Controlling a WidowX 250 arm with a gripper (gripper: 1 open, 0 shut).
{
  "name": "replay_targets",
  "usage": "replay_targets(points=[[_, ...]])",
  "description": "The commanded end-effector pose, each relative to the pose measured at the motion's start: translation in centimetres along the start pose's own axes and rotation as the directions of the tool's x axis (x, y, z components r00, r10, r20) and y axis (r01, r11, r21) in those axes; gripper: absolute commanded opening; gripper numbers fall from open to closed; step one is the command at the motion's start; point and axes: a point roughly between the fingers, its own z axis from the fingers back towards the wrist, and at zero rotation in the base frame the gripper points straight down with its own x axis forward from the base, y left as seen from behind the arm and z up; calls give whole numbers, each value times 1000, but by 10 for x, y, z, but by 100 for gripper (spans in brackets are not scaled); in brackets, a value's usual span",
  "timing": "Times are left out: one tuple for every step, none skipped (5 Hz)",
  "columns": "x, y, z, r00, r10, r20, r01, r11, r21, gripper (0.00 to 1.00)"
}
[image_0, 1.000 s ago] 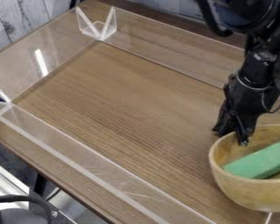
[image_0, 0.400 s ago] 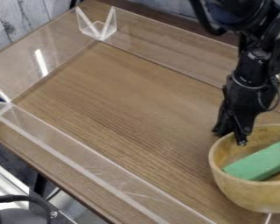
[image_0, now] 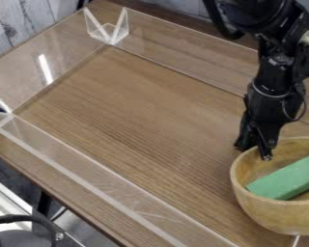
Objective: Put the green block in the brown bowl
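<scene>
One thing only has shifted over the last second, and it is not the hand: your gripper (image_0: pixel 263 147) hangs where it did, fingers pointing straight down at the far-left rim of the brown bowl (image_0: pixel 247 188), while the upper links of the arm (image_0: pixel 261 24) have swung a little to the left in the camera view. The fingertips themselves have kept their place at the bowl's edge.

Look just below and to the right of the hand and you will find the green block (image_0: pixel 286 178) lying flat inside the bowl, resting slantwise on the inner wall, apart from the fingers. The bowl's rim sits between the jaws, one finger outside it and one inside, so the hand has let go of the block. The block has not moved either.

For you, that reads as the placing step done: the block is in the bowl, which is what the task asks. What remains, by my judgement, is only to lift the hand clear. Take care there, because the fingertips appear to stand very close to the rim, perhaps touching it; I cannot tell which. A sideways pull could nudge or tip the light wooden bowl, so a straight rise seems the safer way out.

The wooden table (image_0: pixel 131 116) to the hand's left carries nothing that matters here.
</scene>
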Motion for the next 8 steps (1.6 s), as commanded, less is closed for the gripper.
replay_targets(points=[[2,4,11,999,-3,42,3,1000,11,0],[-2,5,14,999,18,45,-19,1000,24,0],[-5,6,20,998,40,47,-42,998,37,100],[-8,7,22,997,61,50,-63,997,47,0],[-11,8,24,995,72,70,-74,997,31,0],[-13,8,26,993,80,89,-82,997,15,0],[-13,8,31,988,95,117,-97,995,7,0],[-13,8,35,983,110,144,-111,994,-3,0]])
